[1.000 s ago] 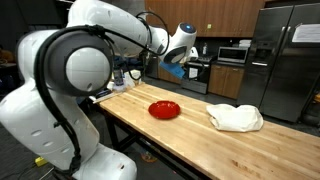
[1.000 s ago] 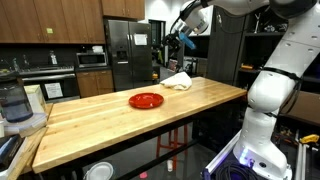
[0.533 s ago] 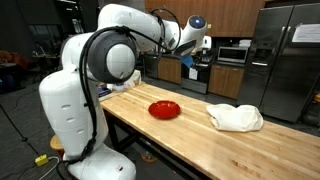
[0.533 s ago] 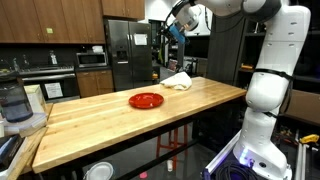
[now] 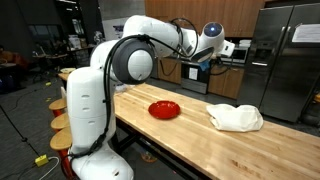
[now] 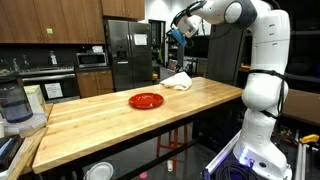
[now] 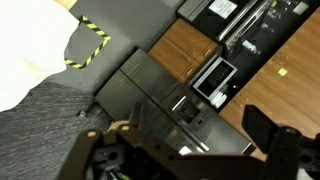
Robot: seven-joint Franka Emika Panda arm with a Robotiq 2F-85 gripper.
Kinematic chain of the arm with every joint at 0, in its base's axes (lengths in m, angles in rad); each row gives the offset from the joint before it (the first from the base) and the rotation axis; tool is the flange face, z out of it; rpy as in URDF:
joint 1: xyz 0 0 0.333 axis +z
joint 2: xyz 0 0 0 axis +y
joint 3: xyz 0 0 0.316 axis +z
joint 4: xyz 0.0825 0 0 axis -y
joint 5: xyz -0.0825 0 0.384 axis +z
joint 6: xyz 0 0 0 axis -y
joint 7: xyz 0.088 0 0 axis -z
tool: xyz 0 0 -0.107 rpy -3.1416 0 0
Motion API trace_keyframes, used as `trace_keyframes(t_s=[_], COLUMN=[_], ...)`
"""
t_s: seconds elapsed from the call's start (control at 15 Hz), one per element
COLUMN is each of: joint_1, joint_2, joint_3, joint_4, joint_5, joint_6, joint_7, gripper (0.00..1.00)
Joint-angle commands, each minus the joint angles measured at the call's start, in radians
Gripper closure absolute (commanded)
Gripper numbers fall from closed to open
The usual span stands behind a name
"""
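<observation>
Since a second ago, we see the arm has swung round: in an exterior view its big white links have moved from the near left corner towards the middle, and the gripper (image 5: 203, 67) has travelled to the right, towards the far end of the table (image 5: 190, 138). Neither the plate (image 5: 164, 109) nor the cloth (image 5: 235, 117) has shifted.

We find the gripper high in the air, well above the tabletop and touching nothing. In an exterior view it hangs roughly over the gap between plate and cloth; from the other side the gripper (image 6: 178, 34) sits almost straight above the cloth (image 6: 177, 81). Its jaws stand wide apart and hold nothing. In the wrist view the gripper (image 7: 185, 150) shows its two dark fingers (image 7: 268, 132) at the bottom edge, with only the tilted kitchen background between them.

We see the red plate (image 6: 146, 100) lying flat near the middle of the wooden table (image 6: 100, 130). The white cloth lies crumpled towards the end of the table nearer the fridge (image 6: 125, 50), well apart from the plate. A microwave (image 6: 92, 59) sits among the wooden cabinets behind.
</observation>
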Motion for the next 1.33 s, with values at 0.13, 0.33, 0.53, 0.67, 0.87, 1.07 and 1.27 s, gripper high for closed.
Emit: trace_keyframes(t_s=[0.13,0.33,0.53,0.67,0.87,1.07,1.27], joint_1=[-0.086,-0.099,-0.096,-0.088,-0.071,-0.055,-0.051], joint_2=[0.063,0.091,0.131,0.157,0.196,0.225,0.246], joint_3=[-0.013,-0.021,-0.024,-0.024,-0.035,-0.048,-0.054], joint_4=[0.009,-0.030,-0.057,-0.075,-0.090,-0.103,-0.108], joint_5=[0.000,-0.020,-0.038,-0.051,-0.097,-0.165,-0.225], joint_6=[0.070,0.081,0.059,0.062,0.066,0.062,0.054], joint_7=[0.153,0.221,0.288,0.326,0.389,0.461,0.524], gripper=[0.00,0.00,0.00,0.00,0.00,0.00,0.00])
